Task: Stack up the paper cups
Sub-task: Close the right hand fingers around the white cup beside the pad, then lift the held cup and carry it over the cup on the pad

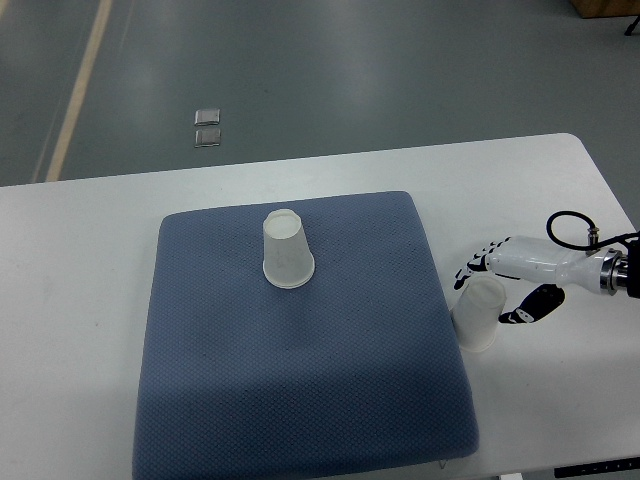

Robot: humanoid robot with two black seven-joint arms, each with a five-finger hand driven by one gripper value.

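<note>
While one cup [287, 250] stands mid-mat [300, 400], the right hand [510, 275] grips another cup [478, 314] off-mat.

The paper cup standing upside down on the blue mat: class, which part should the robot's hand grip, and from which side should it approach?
Grip the paper cup around its tapered side wall, about midway up. It stands inverted, wide rim down, so no rim is free to pinch. Coming from the right looks best: the right hand is there, though it is wrapped around a second cup beside the blue mat.

Two opaque white cups [288, 250] [478, 314], a blue-grey mat [300, 360] with a fine dotted weave, a white table [80, 260], a white hand [505, 275] with black joints, grey floor [350, 70].
</note>
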